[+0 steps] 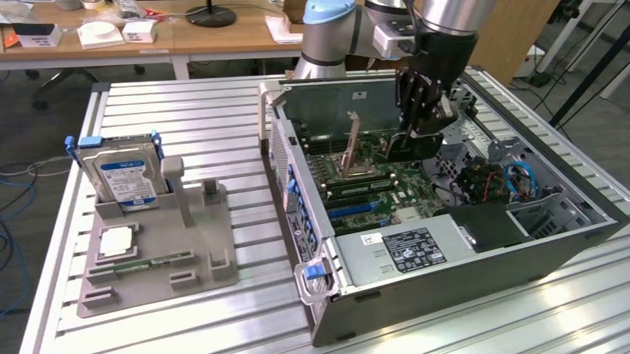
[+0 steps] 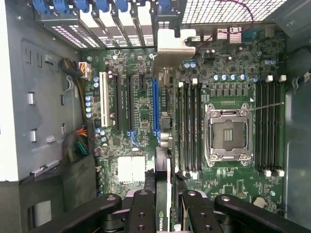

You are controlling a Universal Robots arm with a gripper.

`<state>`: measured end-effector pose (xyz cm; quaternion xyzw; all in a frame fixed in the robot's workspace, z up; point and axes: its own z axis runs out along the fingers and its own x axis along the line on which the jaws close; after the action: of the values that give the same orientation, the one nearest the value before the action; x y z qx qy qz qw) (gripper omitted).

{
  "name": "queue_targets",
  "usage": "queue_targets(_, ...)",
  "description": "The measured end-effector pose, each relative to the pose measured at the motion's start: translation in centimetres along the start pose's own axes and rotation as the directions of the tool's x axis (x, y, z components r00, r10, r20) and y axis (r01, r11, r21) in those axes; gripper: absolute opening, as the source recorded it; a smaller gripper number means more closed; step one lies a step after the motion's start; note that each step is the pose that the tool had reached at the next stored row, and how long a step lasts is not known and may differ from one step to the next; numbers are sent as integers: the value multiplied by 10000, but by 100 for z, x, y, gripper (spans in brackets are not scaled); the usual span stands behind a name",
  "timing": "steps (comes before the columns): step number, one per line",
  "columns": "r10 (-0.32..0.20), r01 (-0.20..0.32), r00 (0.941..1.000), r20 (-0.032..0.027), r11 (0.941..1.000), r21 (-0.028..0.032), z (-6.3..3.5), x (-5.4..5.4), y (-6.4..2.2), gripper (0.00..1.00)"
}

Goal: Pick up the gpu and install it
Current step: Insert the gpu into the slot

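My gripper (image 1: 417,131) hangs inside the open computer case (image 1: 443,295), shut on the gpu (image 1: 412,147), a dark flat card held upright above the motherboard (image 1: 394,195). In the wrist view the gpu (image 2: 165,194) is edge-on between my gripper's (image 2: 166,213) black fingers (image 2: 142,208), and its silver bracket (image 2: 171,48) reaches toward the case's rear slot openings. The card's edge runs alongside the long blue slot (image 2: 155,107). I cannot tell whether the card touches the board.
On the motherboard, a CPU socket (image 2: 228,131) and memory slots (image 2: 190,126) lie beside the card, and a white slot (image 2: 103,102) lies further off. At the exterior view's left a grey fixture (image 1: 158,251) holds a hard drive (image 1: 123,173), a chip (image 1: 116,242) and a memory stick (image 1: 147,262).
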<state>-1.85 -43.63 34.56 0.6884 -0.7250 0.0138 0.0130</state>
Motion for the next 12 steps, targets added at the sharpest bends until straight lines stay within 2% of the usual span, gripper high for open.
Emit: queue_targets(12,0,0,10000,-15,10000,1,133,4,74,26)
